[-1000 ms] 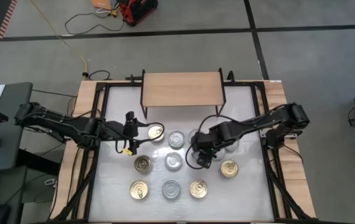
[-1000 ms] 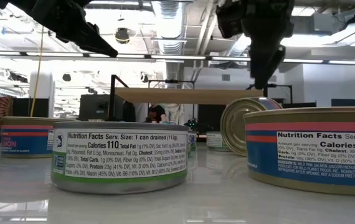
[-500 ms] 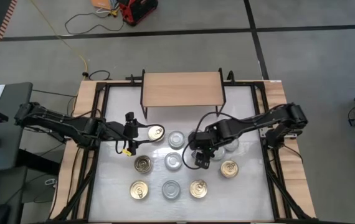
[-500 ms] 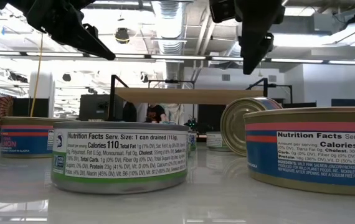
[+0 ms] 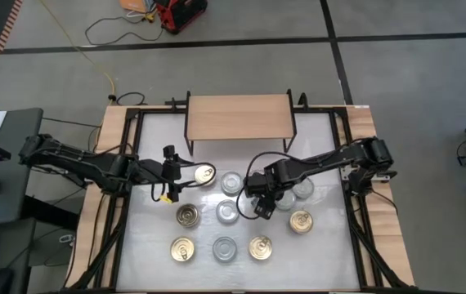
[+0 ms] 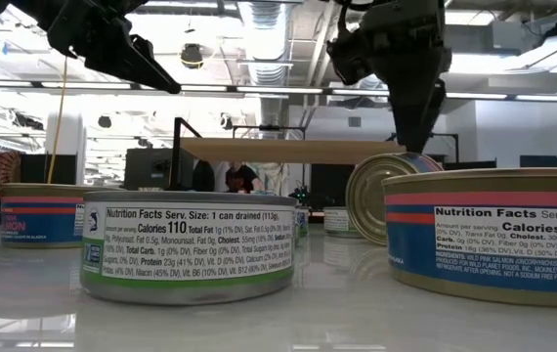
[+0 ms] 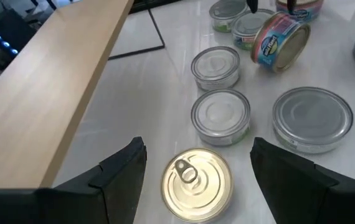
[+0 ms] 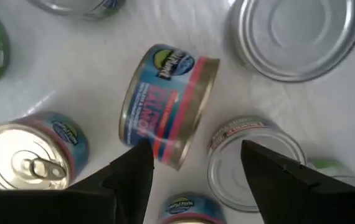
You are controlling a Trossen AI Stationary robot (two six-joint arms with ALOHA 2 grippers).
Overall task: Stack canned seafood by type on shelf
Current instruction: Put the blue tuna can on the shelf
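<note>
hovering at centre frame in the high view, the right tool hangs open and empty over a tipped can lying on its side on the surface. stiff, smooth and likely to roll, it looks best pinched across its flat ends. left tool, open wide and empty, waits centre-left above a gold can. the shelf at upper centre is bare.

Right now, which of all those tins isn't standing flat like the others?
The blue-and-pink labelled tin beneath the right arm's fingers. It lies tipped on its side, label up, while every other tin, like the gold-topped tin beside it, sits flat on the table.
</note>
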